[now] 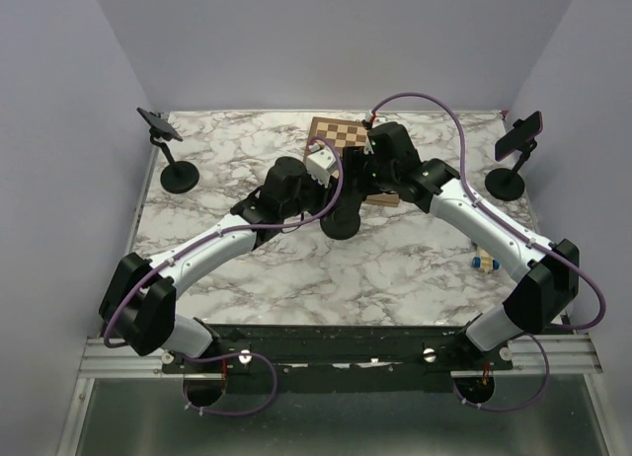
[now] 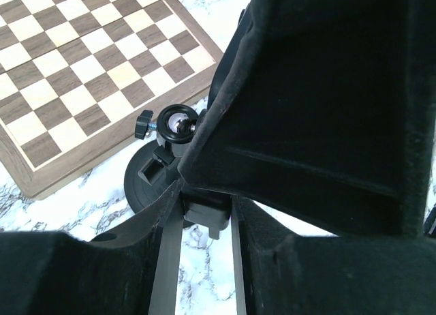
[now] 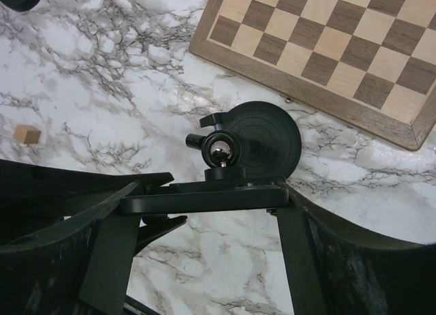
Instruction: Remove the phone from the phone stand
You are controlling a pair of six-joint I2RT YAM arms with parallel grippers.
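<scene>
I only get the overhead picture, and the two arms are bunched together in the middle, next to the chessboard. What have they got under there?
Observer: The right gripper straddles a flat dark bar atop a phone stand. Whether the bar is the phone or its clamp, I can't tell.
Visitor: How does that top part tilt?
Observer: On a shiny ball joint, which shows in the right wrist view.
Visitor: Anything to lock it?
Observer: The left wrist view shows a small lobed knob beside the joint, sticking out on the chessboard side.
</scene>
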